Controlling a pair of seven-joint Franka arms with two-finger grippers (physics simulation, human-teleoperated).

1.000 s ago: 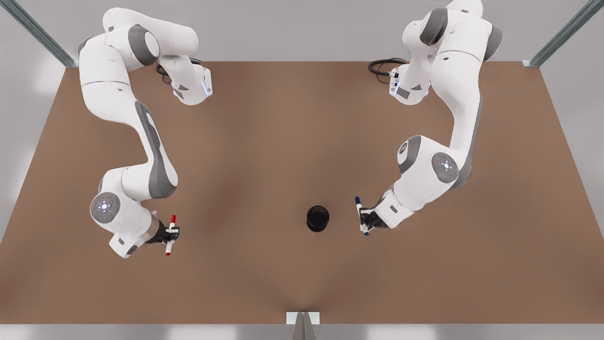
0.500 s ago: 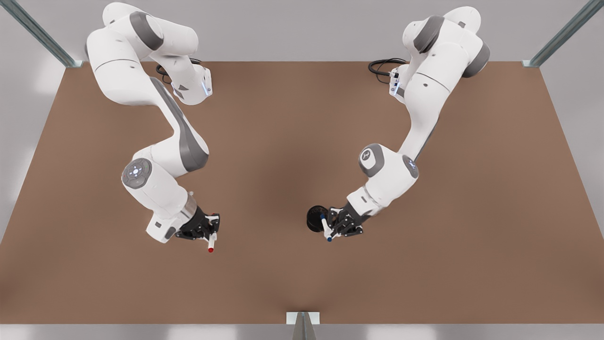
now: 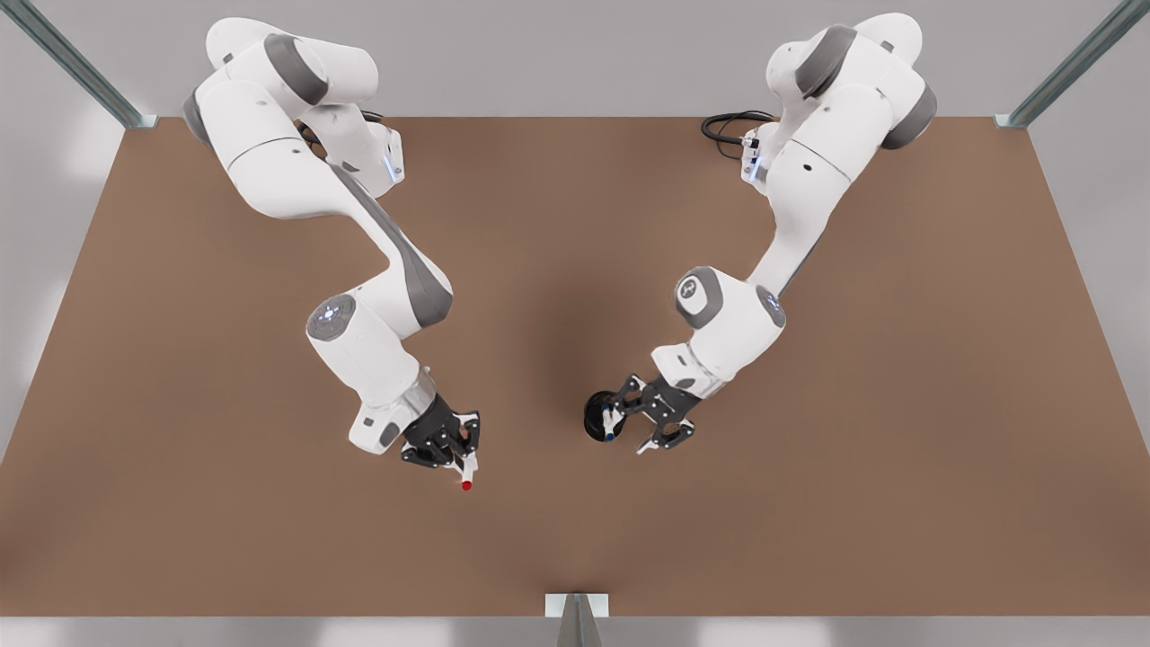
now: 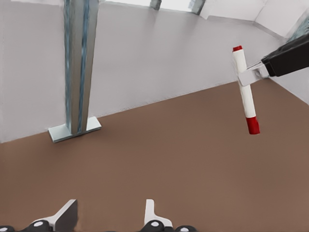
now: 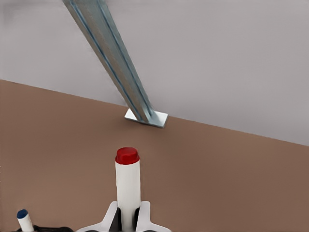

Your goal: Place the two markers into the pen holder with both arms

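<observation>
The black pen holder (image 3: 595,419) stands on the brown table. The blue-capped marker (image 3: 609,422) sticks out of its mouth, with the blue end up (image 5: 23,220). My left gripper (image 3: 640,422) hovers right beside the holder, on the front view's right, open and touching nothing; its spread fingertips (image 4: 67,213) show in the left wrist view. My right gripper (image 3: 463,460), to the front view's left of the holder, is shut on the red-capped marker (image 3: 466,476). That marker stands upright between the fingers (image 5: 128,183) and hangs above the table (image 4: 246,96).
A metal post with a square foot plate (image 3: 576,605) stands at the table's near edge, also seen as the post (image 4: 77,72) and its foot (image 5: 146,117). Black cables (image 3: 729,126) lie at the back by one arm's base. Bare brown table (image 3: 269,539) surrounds the holder.
The left gripper carried the blue marker over the holder and opened, leaving the marker in it. The right gripper moved toward the front view's right with the red marker, turning it upright.
</observation>
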